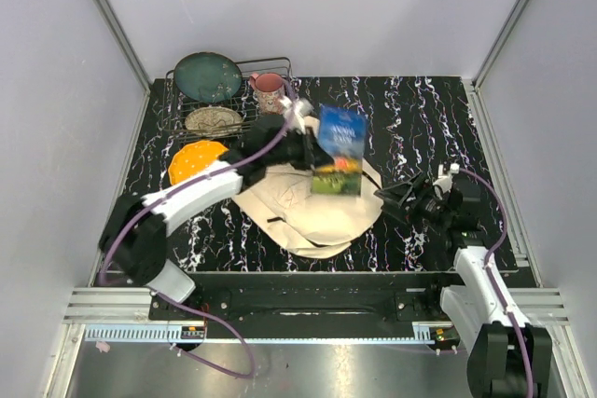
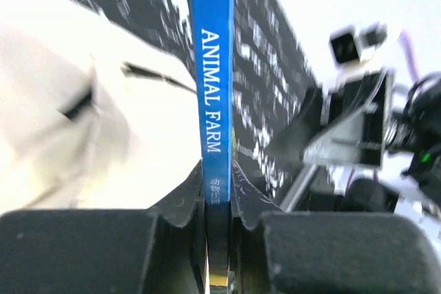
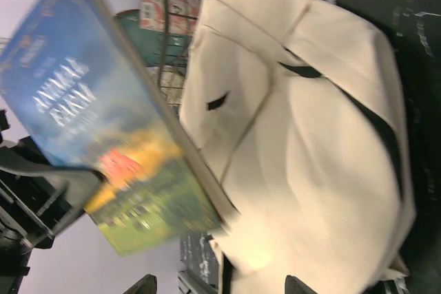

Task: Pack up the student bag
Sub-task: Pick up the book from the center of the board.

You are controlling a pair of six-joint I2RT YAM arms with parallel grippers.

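**Dishes and a wire rack on a marbled table**

A black tabletop veined with white [image 1: 420, 118] sits inside a booth of pale grey walls [image 1: 326, 6]. Near its far left corner stands a thin metal wire dish rack [image 1: 173, 104]. It holds a round dark teal plate [image 1: 207, 77] at the back, a speckled grey-beige dish [image 1: 213, 119] in front of that, and a pink patterned mug [image 1: 269, 90] at the right end. A round orange-yellow plate [image 1: 193, 159] lies just in front of the rack.
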